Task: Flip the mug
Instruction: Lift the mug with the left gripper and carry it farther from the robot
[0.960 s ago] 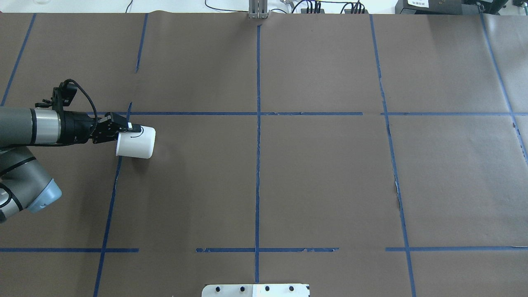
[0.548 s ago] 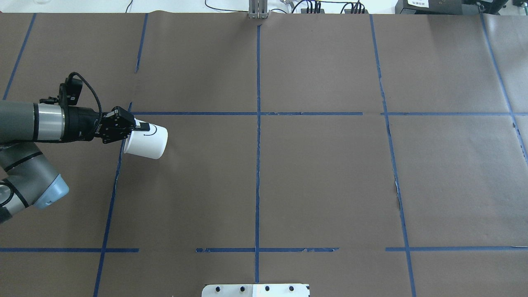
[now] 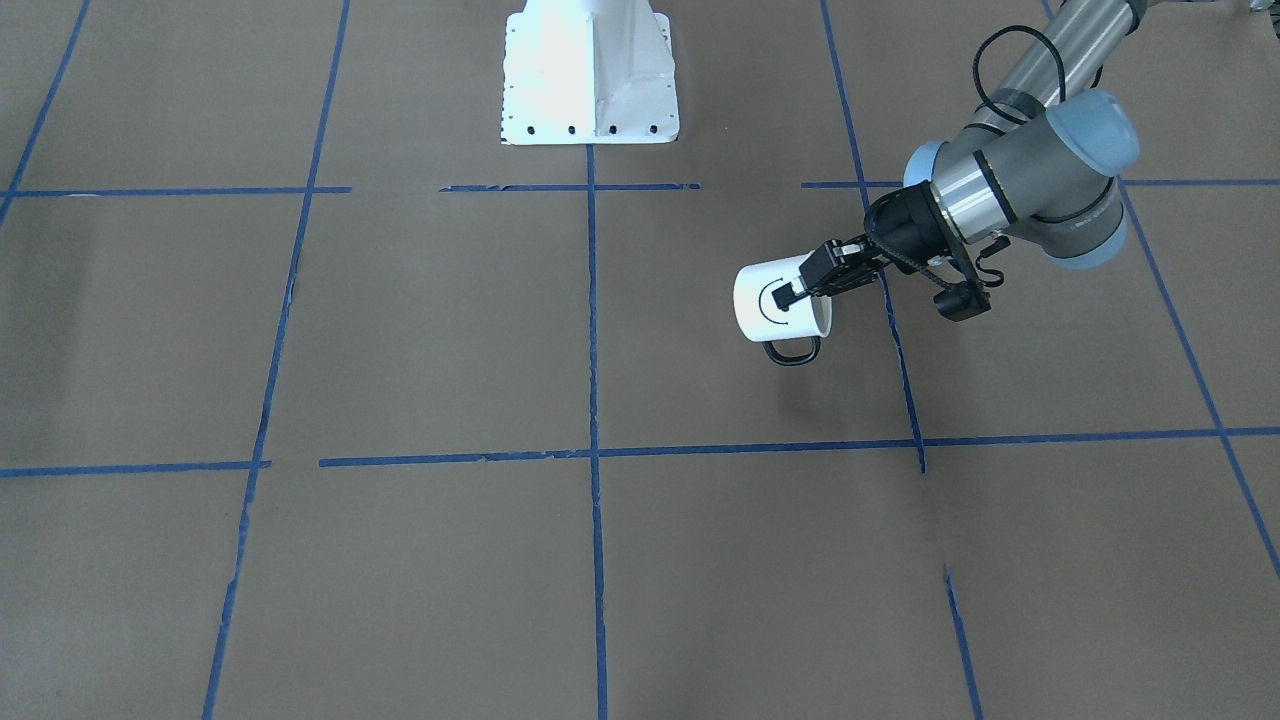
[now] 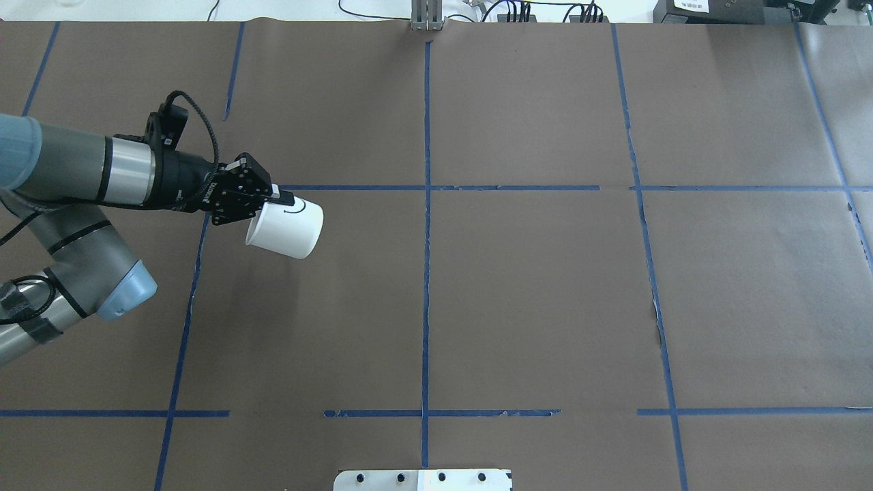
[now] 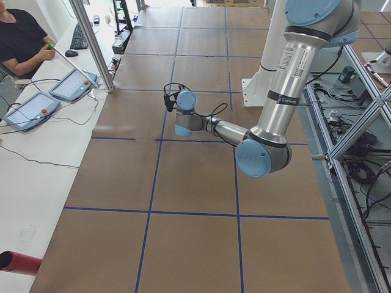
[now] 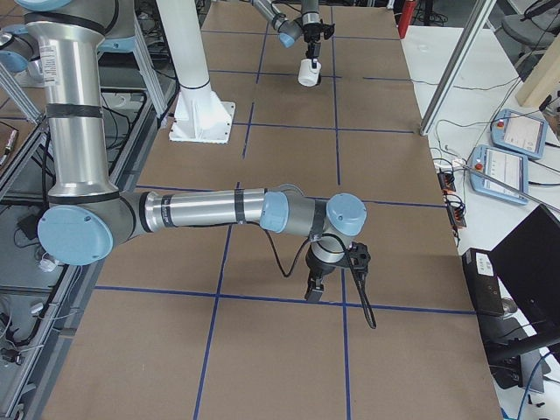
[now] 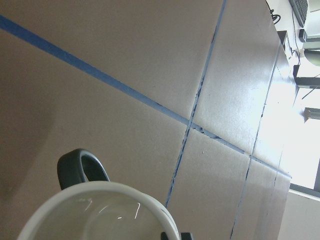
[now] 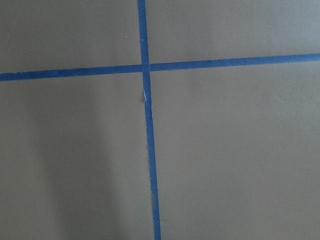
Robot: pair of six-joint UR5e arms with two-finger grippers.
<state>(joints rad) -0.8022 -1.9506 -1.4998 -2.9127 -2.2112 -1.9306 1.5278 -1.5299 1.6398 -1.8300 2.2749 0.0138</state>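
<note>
Seen from overhead, the left arm is shown entering from the left edge, with the left gripper (image 4: 281, 199) extended towards the table's middle. The gripper is closed on the mug (image 4: 286, 229), clamped at the rim: one finger (image 3: 800, 290) is laid against the outer wall beside a black curved mark, and the other is taken to be inside the cup, where it cannot be seen. The mug is held on its side, slightly tilted, with the opening turned back towards the wrist and the closed base pointed to the right. It is positioned just right of a blue tape line (image 4: 198, 273) and just below a crossing line, in the left half of the table (image 4: 545, 307). It appears to be raised off the brown paper, since a faint shadow is cast apart from it in the front-facing view. In that view the black loop handle (image 3: 792, 352) is seen projecting from the lower side of the mug. In the left wrist view the off-white interior and the rim (image 7: 107, 187) are shown, with the handle beyond the rim. Further right, the right gripper (image 6: 313, 292) is seen only in the right side view, pointed down over a tape line; it is wide open.
</note>
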